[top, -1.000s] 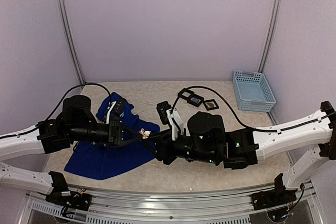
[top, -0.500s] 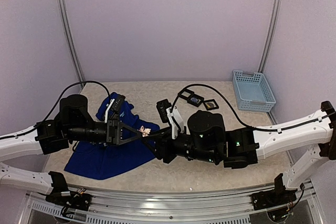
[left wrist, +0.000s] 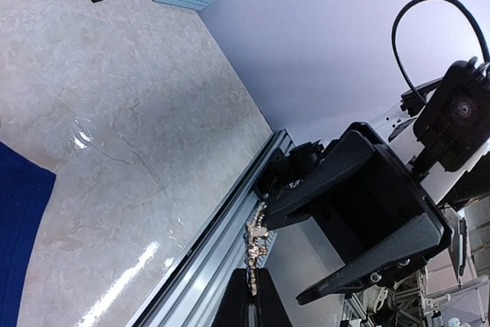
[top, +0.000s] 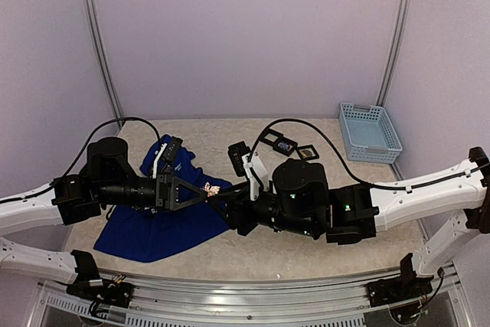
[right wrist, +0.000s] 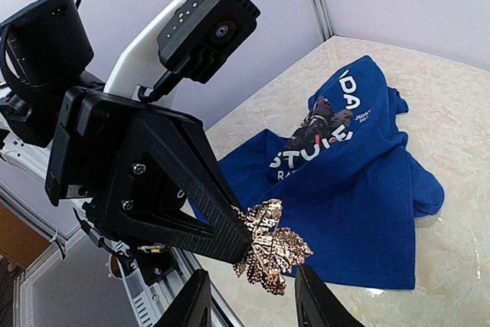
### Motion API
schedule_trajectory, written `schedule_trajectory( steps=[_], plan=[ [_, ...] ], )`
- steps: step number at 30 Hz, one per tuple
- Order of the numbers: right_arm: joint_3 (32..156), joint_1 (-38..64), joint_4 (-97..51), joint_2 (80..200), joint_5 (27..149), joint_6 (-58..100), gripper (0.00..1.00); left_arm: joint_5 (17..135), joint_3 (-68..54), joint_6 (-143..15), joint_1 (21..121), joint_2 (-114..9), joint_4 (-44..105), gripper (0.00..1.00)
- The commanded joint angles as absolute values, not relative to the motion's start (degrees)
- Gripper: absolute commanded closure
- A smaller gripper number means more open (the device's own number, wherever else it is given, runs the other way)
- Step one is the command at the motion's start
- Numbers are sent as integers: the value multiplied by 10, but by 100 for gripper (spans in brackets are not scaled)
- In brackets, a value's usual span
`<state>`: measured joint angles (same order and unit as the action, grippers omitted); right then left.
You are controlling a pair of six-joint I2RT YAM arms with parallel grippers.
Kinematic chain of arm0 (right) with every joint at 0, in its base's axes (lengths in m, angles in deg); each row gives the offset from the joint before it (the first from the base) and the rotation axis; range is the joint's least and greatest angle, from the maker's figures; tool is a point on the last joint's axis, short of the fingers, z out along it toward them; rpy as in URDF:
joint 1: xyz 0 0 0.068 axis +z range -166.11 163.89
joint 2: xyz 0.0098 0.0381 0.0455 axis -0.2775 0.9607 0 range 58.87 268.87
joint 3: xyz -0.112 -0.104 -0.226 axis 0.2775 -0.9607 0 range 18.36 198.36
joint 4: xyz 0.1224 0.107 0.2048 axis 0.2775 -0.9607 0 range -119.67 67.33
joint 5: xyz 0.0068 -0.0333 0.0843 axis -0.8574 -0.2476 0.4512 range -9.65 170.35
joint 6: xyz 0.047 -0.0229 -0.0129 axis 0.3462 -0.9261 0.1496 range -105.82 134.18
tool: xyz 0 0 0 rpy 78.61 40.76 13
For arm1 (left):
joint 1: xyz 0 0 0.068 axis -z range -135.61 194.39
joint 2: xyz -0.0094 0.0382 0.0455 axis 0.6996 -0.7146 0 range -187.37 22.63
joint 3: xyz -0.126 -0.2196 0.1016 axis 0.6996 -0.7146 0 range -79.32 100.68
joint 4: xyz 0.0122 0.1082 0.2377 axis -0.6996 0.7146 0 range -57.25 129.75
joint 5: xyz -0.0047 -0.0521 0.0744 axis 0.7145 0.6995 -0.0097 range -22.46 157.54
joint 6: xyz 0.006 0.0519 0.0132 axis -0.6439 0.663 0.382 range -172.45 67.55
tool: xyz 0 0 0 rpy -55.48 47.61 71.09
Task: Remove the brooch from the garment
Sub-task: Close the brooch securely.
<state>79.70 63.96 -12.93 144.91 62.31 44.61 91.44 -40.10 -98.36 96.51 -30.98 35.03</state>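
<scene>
lettering on the garment [right wrist: 367,212] partly reads "stu", left gripper [right wrist: 232,237] clamps the brooch [right wrist: 269,249], right gripper [right wrist: 253,300] stands parted.

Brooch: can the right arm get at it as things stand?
Probably yes. The brooch sticks out of the shut jaws of the left arm, held clear of the shirt. The open jaws of the right arm sit just short of it, nothing between.

left arm [top: 115,187] and right arm [top: 306,203] reach toward each other, left fingers [right wrist: 218,229] pinched together, right fingers [right wrist: 194,304] parted
</scene>
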Motion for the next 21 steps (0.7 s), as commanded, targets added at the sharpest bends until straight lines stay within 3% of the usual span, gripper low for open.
schedule_trajectory(
  steps=[1, 10, 21],
  plan=[
    [815, 643, -132, 1440, 606, 433, 60, 907, -398, -986, 960, -311, 369, 100],
    [823, 644, -121, 1456, 629, 430, 67, 914, -402, -987, 958, -309, 362, 100],
    [820, 643, -119, 1466, 629, 433, 67, 930, -406, -977, 961, -303, 339, 100]
  ],
)
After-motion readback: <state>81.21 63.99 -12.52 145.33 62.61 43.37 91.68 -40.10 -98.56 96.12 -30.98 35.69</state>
